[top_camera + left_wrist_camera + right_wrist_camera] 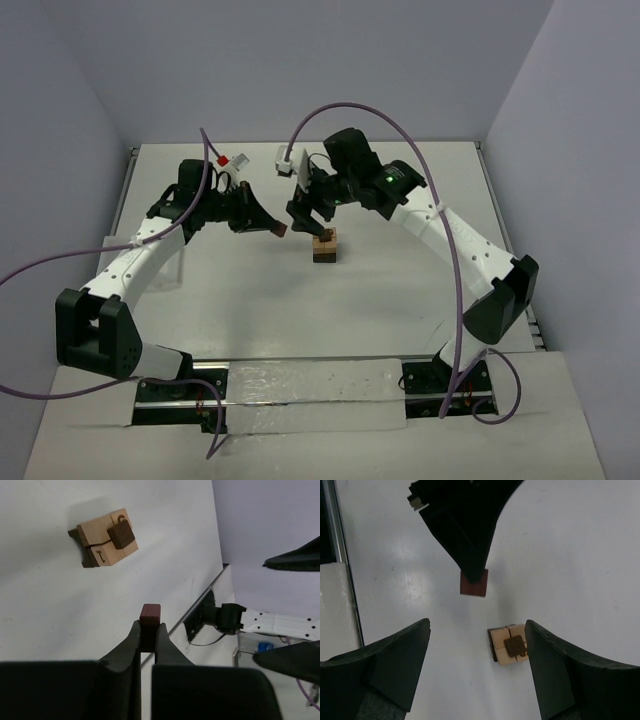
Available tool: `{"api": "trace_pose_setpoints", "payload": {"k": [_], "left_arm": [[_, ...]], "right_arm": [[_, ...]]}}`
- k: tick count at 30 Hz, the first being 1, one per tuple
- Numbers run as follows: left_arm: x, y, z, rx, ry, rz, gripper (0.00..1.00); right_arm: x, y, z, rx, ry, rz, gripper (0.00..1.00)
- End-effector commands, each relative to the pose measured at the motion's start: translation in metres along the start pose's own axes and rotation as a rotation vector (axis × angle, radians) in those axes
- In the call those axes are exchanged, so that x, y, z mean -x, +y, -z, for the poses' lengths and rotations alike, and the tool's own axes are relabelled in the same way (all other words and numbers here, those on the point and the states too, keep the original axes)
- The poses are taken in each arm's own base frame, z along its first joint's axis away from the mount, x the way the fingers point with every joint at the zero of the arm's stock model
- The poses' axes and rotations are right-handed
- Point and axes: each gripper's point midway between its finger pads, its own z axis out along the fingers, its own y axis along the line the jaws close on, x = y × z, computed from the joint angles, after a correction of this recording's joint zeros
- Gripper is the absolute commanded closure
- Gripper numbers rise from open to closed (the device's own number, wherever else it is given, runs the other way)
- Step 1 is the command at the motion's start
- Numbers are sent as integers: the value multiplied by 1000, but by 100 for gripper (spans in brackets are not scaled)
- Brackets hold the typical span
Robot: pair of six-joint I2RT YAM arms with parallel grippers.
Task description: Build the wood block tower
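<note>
The wood block tower (324, 245) stands mid-table: a dark base, light tan blocks with printed marks, and a small dark brown block (121, 534) on top. It also shows in the left wrist view (102, 545) and the right wrist view (510, 645). My left gripper (275, 229) is shut on a reddish-brown block (150, 616), held above the table just left of the tower. That block also shows in the right wrist view (473, 582). My right gripper (308, 222) is open and empty, hovering above the tower, jaws wide (477, 625).
A small red item (240, 160) and a white item (283, 155) sit on my left wrist. A white strip (310, 395) runs along the near edge between the arm bases. The right arm (280, 622) crosses the left wrist view.
</note>
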Motion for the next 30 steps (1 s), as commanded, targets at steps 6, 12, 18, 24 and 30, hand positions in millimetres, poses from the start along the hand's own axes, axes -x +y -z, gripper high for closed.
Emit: {"api": "trace_pose_setpoints", "payload": {"k": [6,12,18,24,30], "left_arm": [[-2,-24,8,-107,51,134,100],[-6,-27,12,-159,73,160,100],[-7,-32,13,-192,85,173,100],[-9,-32,12,-205,96,180,100],[-10,-32,11,-211,101,184,100]], "right_arm": [[18,15,-27,77,39,-64,18],[6,23,-44,135,84,-97,20],[1,23,-50,143,101,-101,24],[-2,21,-54,138,111,-94,32],[-3,23,-56,140,121,-80,44]]}}
